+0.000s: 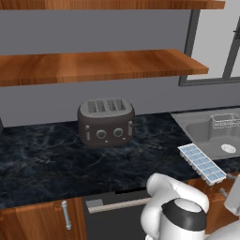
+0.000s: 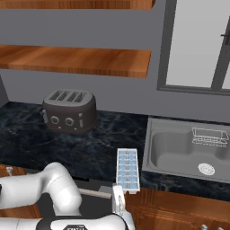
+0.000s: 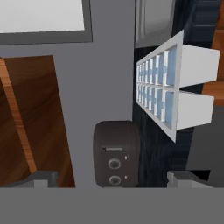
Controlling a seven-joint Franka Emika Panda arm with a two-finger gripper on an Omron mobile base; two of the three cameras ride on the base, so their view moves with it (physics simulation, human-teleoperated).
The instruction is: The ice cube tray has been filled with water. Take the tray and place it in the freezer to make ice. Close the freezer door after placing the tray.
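Black marble-patterned counter point(image 1: 42, 159), wood cabinet fronts below, steel sink point(image 2: 179, 155) let in at its right end.

Item 1: ice cube tray point(image 1: 203, 163), white, two rows of pale-blue cells. It lay at the front edge of the counter, just beside the sink's near left corner, long axis running from the front edge toward the back. In the hand view the tray point(image 3: 168, 89) sat at upper right, seen at a steep slant along its length. Its near end appeared to reach the counter's front edge or slightly past it; I could not tell which.

Item 2: toaster point(image 1: 106, 122), dark, four slots, toward the back of the counter, well apart from the tray.

Item 3: wire dish rack point(image 2: 210, 136), in the sink's far right corner.

Item 4: my gripper point(image 3: 111, 180). Fingers point(image 3: 43, 178) stood wide apart, holding nothing, apart from the tray.

Freezer: not recorded among these items; no position to give.

Risks, as I judged them. The tray held water, so any tilt on lifting would spill it; an off-centre grip on so long a piece would cause exactly that. Lying at the front edge, the tray could be pushed off the counter or into the sink by a careless approach. My wrist camera was rolled, so a misjudged approach angle could put one finger on the rim instead of astride it.
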